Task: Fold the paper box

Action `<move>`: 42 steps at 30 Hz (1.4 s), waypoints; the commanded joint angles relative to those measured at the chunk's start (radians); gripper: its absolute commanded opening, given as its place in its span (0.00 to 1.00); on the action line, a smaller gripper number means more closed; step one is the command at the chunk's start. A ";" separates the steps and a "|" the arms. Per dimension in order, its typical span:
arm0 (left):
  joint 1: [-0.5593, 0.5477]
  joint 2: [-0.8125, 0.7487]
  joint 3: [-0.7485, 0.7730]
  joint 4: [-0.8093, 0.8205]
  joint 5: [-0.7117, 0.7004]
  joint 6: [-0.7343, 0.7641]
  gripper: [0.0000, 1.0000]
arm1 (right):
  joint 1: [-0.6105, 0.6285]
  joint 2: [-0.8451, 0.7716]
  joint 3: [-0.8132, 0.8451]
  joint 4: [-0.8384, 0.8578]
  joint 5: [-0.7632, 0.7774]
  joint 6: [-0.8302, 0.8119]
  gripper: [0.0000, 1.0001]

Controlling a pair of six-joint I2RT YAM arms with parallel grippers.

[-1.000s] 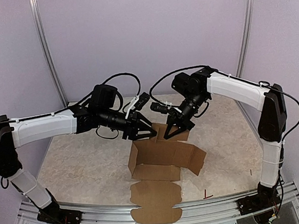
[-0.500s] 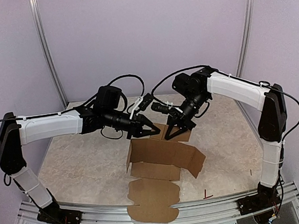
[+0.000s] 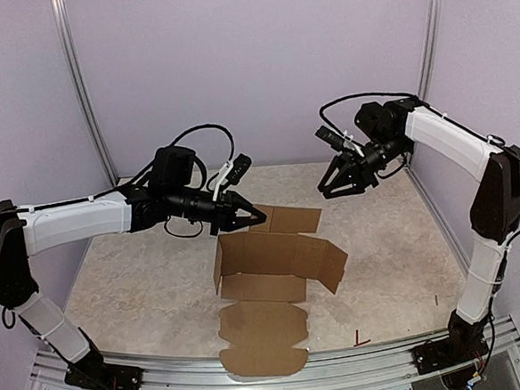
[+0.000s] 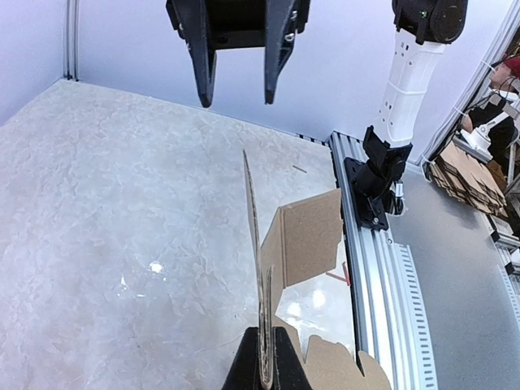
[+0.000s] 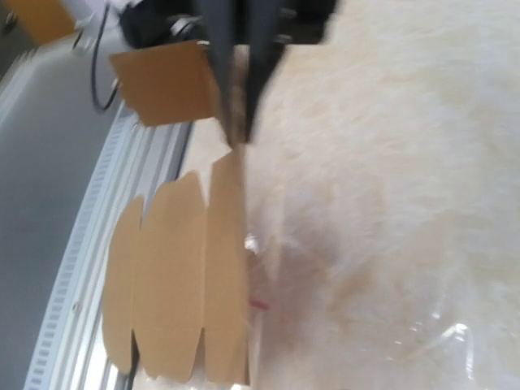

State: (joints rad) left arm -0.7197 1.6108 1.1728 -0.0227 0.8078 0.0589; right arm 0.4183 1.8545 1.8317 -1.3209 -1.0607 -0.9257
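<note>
Near the middle of the counter (image 3: 141,275) sits the paper box (image 3: 274,265), only partly formed. A long back wall stands up, a short side wall rises at its left end, and a flap angles outward at its right end. Its base panel lies flat. Two more panels with rounded flaps lie flat in front of the base, the last one reaching over the metal rail (image 3: 360,356) at the near edge. Another panel is held raised on the far side.

At the far left corner, the left gripper (image 3: 254,219) is pinched tight on a cardboard edge. Its wrist view shows that edge standing upright between the closed fingers. Well apart from the box, the right gripper (image 3: 334,187) hangs above the far right of the counter, its jaws parted and nothing between them.

By my reading the fold is at an early to middle stage. Some walls are raised, but none look locked. The front panels, the right flap and the far panel have yet to be tucked in, which will likely need both arms.
</note>
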 commanded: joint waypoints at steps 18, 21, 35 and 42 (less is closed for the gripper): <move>0.030 -0.018 -0.028 0.137 -0.013 -0.053 0.00 | 0.033 -0.032 -0.205 0.189 -0.058 0.114 0.38; 0.029 -0.008 -0.027 0.144 -0.036 -0.053 0.00 | 0.053 -0.029 -0.200 0.154 -0.068 0.072 0.39; 0.025 0.010 -0.018 0.129 -0.073 -0.093 0.00 | 0.072 -0.011 -0.151 0.064 -0.085 0.016 0.48; 0.022 0.001 -0.036 0.165 -0.022 -0.107 0.00 | 0.076 -0.018 -0.158 0.183 -0.067 0.135 0.48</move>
State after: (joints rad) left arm -0.6991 1.6123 1.1412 0.1127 0.7700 -0.0299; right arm 0.4778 1.8526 1.6650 -1.1934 -1.1290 -0.8604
